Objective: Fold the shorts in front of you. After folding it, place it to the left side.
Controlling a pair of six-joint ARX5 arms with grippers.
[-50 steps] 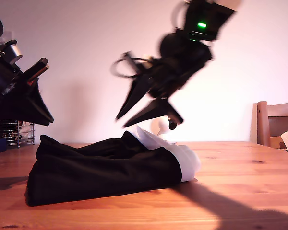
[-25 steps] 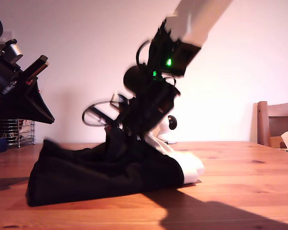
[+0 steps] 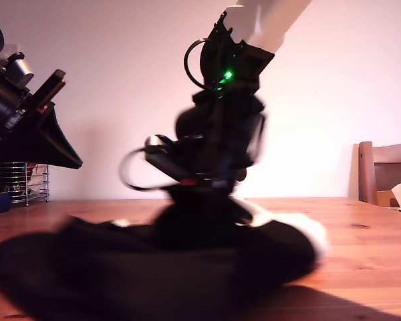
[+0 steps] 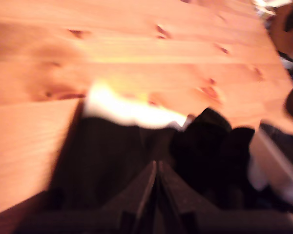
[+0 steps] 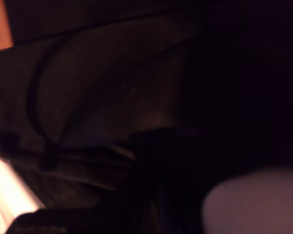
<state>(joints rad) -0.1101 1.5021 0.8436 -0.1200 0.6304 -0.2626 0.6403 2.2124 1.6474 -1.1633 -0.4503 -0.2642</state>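
Black shorts (image 3: pixel 154 267) heaped low on the wooden table (image 3: pixel 367 261), mid exterior view, blurred. Sunk into the cloth, my second gripper (image 3: pixel 197 190), jaw state impossible to tell; raised at the exterior view's left, my first gripper (image 3: pixel 73 160), jaws pressed together, empty. Probably mid-fold or mid-drag: stay low, pull evenly, avoid bunching.

shorts (image 3: pixel 154 267) blurred — white edge (image 4: pixel 132 109) smeared

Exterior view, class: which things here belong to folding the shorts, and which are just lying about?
Belongs to the job: shorts; my second gripper, down on them; my first gripper, raised; table.
Lying about: wire rack; chair.
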